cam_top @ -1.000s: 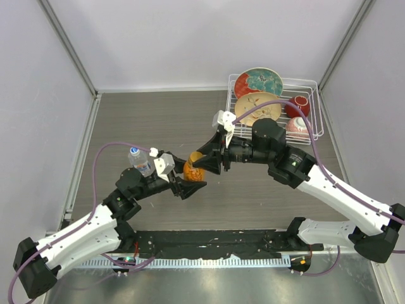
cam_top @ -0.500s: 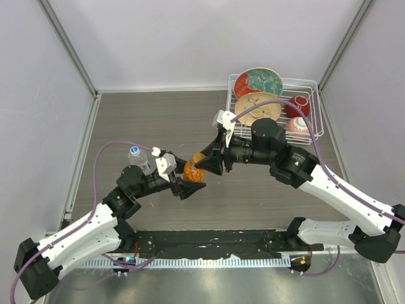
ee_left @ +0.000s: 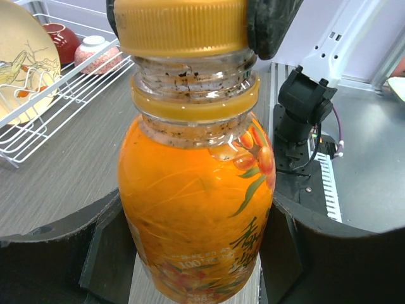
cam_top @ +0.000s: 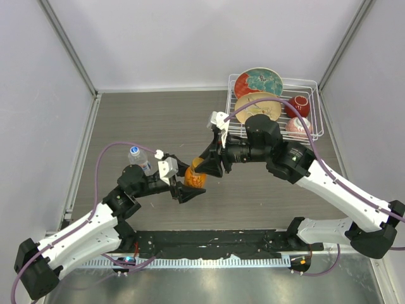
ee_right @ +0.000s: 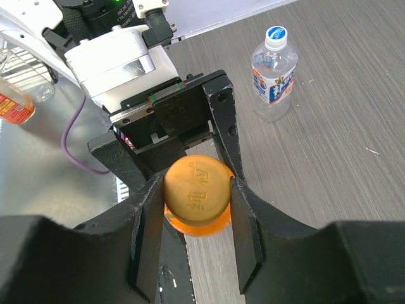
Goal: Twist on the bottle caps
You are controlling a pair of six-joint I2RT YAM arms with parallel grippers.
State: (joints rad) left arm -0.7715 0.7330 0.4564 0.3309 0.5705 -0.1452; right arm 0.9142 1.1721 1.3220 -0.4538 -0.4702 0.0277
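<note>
So from the top view, the action is all in the middle of the desk (cam_top: 152, 114). The left fingers (cam_top: 187, 189) are clamped around the body of the orange bottle (cam_top: 194, 180), and the right fingers (cam_top: 205, 168) come in from the upper right and pinch the amber cap (cam_top: 198, 163) at its top. The bottle leans a bit toward the upper right. Its base is held clear of the desk. The water bottle (cam_top: 140, 162) stands by itself left of centre, just beside the left arm, with its white cap (cam_top: 134, 151) on. Upper right there's a wire rack (cam_top: 308, 80) holding two patterned plates (cam_top: 258, 81), a red bowl (cam_top: 297, 104) and a pale pinkish bowl (cam_top: 296, 126).

Left wrist view: the orange bottle fills the middle of the frame, with a black finger hugging it on each side at the bottom. The amber cap sits at the very top of the neck (ee_left: 193, 82), and the thread shows below it, so it's not all the way down. One of the right fingers presses on the cap's right edge at the top of the frame. The rack with a plate and both bowls is in the upper left.

Right wrist view: looking straight down on the amber cap in the lower middle, with the right fingers squeezed against it left and right. The left fingers reach in from above, down either side of the bottle under the cap. The water bottle stands upright in the upper right, well apart from everything else.
</note>
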